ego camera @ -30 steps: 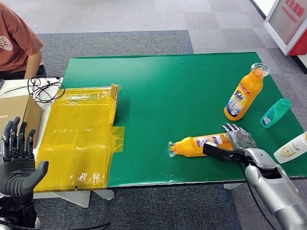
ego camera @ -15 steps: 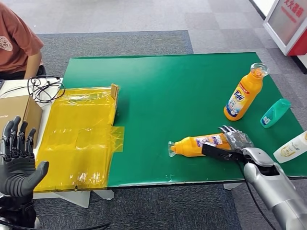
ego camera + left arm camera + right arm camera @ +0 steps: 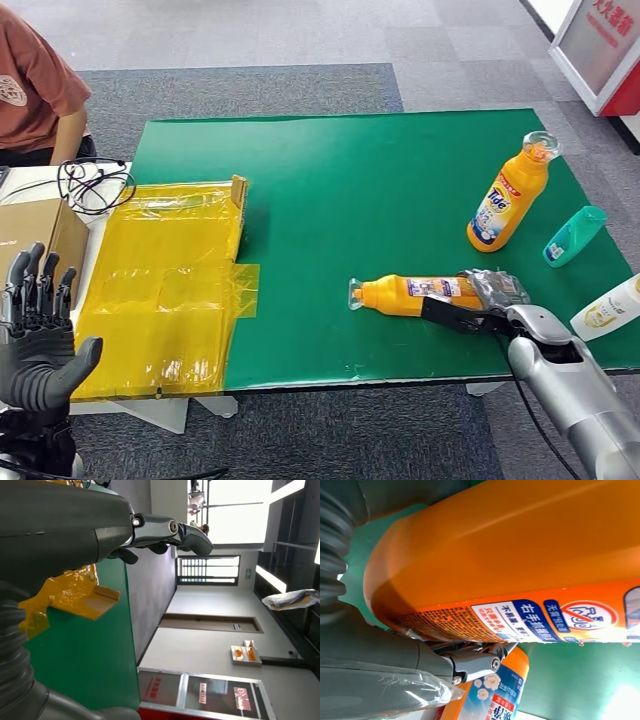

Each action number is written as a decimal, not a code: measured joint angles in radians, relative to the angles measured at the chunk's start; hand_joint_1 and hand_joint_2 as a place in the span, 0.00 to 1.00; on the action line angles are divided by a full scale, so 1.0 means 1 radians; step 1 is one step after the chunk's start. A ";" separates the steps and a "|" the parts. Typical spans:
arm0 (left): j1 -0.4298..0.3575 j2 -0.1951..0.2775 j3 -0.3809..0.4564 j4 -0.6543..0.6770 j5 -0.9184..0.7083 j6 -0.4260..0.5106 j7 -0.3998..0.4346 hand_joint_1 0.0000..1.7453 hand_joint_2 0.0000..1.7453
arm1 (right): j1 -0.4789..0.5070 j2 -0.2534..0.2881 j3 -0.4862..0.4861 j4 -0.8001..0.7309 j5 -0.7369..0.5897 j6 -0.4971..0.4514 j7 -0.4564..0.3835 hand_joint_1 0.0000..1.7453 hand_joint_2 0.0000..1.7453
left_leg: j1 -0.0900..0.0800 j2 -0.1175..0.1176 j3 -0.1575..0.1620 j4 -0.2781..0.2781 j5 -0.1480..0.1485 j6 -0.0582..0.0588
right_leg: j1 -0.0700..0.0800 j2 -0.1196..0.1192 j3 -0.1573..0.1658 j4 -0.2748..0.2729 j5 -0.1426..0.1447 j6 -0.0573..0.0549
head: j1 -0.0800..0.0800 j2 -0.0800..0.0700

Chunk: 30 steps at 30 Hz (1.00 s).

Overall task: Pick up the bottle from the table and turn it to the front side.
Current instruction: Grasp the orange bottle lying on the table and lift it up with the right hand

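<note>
Even, bright indoor light fills the head view, which is sharp across the frame; the green table (image 3: 340, 190) throws only a soft shadow along its lower edge. In the left wrist view, windows (image 3: 236, 510) at the upper right are blown out white. The right wrist view shows the orange bottle (image 3: 516, 555) close and slightly soft, with a pale glare at the lower right.

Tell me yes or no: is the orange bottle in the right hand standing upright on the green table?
No: the orange bottle lies on its side on the green table, base gripped by the right hand.
</note>
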 joint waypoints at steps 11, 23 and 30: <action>-0.006 0.004 -0.005 0.001 0.016 0.000 -0.014 0.00 1.00 | 0.075 0.037 -0.087 -0.063 -0.387 0.019 -0.149 1.00 1.00 | 0.000 0.000 0.000 0.000 0.000 0.000 | 0.000 0.000 0.000 0.000 0.000 0.000 | 0.000 0.000; -0.064 0.029 -0.015 0.063 -0.049 0.073 -0.040 0.00 1.00 | 0.156 0.148 -0.219 -0.299 -0.755 0.042 -0.255 1.00 1.00 | 0.000 0.000 0.000 0.000 0.001 -0.001 | 0.000 0.000 0.000 0.000 0.000 0.000 | 0.000 0.000; -0.184 0.042 -0.019 0.212 0.014 0.027 -0.031 0.00 1.00 | 0.112 0.198 -0.208 -0.341 -0.789 0.041 -0.276 1.00 1.00 | 0.000 0.000 0.000 0.000 0.002 0.000 | 0.000 0.000 0.000 0.001 0.002 0.000 | 0.000 0.000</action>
